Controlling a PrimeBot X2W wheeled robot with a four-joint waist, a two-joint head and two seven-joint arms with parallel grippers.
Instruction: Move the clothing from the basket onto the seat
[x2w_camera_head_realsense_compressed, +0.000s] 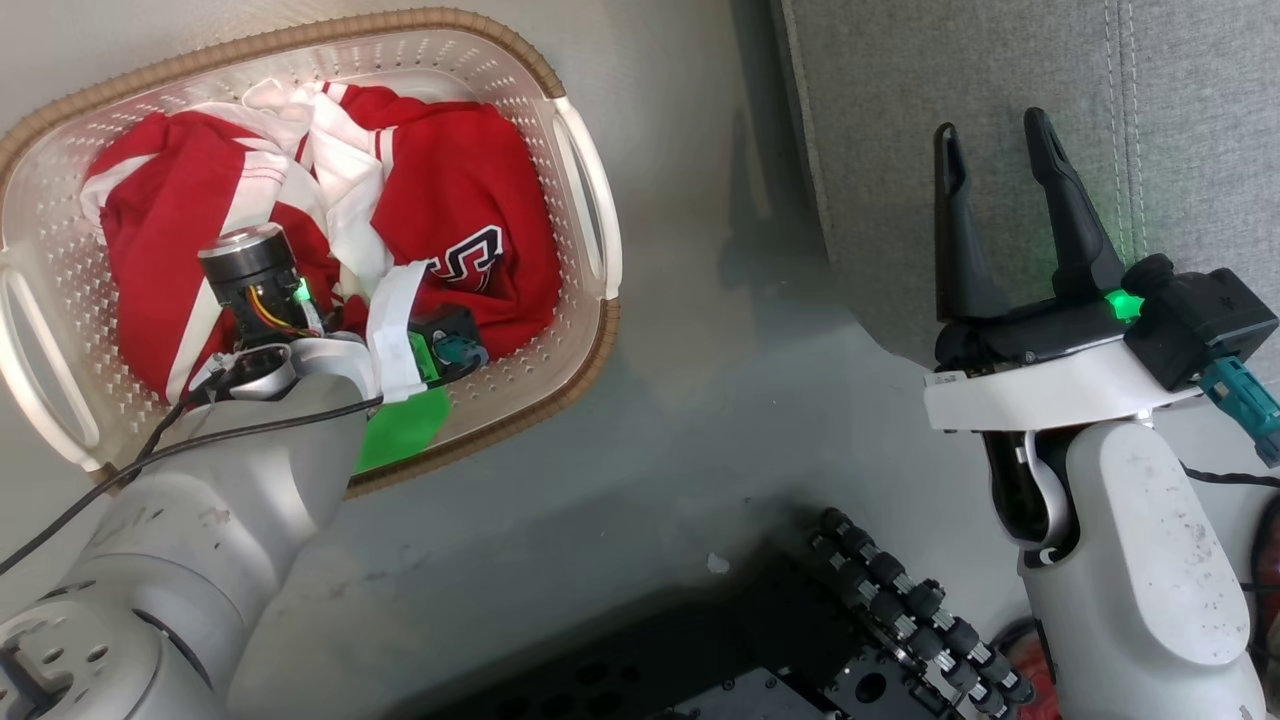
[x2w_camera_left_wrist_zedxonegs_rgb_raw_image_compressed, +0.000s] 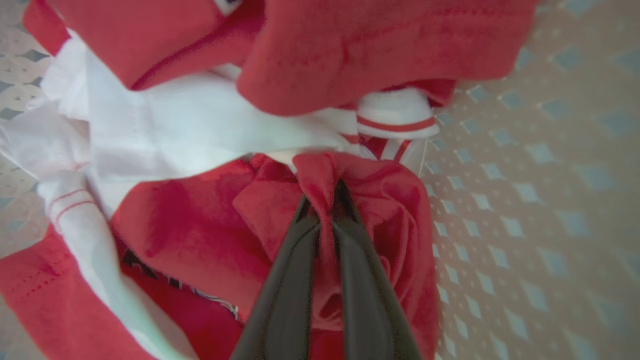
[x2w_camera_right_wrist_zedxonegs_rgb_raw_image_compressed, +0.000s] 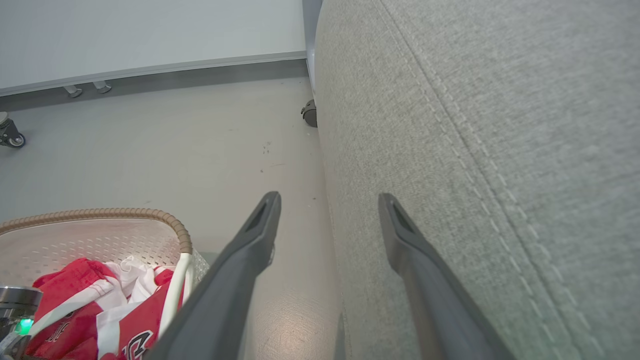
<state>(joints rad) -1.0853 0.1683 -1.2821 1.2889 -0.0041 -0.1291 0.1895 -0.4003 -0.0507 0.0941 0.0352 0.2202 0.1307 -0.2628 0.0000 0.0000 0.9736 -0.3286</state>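
Observation:
Red clothing (x2w_camera_head_realsense_compressed: 450, 190) with white stripes, a lettering logo and a white cloth piece (x2w_camera_head_realsense_compressed: 340, 170) lies bunched in the cream perforated basket (x2w_camera_head_realsense_compressed: 590, 300) at the upper left of the head view. My left arm reaches down into the basket, its fingers hidden there by the wrist. In the left wrist view my left gripper (x2w_camera_left_wrist_zedxonegs_rgb_raw_image_compressed: 322, 197) is shut on a pinched fold of the red clothing (x2w_camera_left_wrist_zedxonegs_rgb_raw_image_compressed: 200, 235). My right gripper (x2w_camera_head_realsense_compressed: 995, 145) stands open over the edge of the grey seat (x2w_camera_head_realsense_compressed: 1180, 120), nothing between its fingers (x2w_camera_right_wrist_zedxonegs_rgb_raw_image_compressed: 260, 225).
Grey floor (x2w_camera_head_realsense_compressed: 700, 400) lies between the basket and the seat. My dark wheeled base (x2w_camera_head_realsense_compressed: 850, 640) shows at the bottom. In the right wrist view, a white piece of furniture on small feet and a caster wheel (x2w_camera_right_wrist_zedxonegs_rgb_raw_image_compressed: 10, 135) stand beyond the basket rim (x2w_camera_right_wrist_zedxonegs_rgb_raw_image_compressed: 100, 215).

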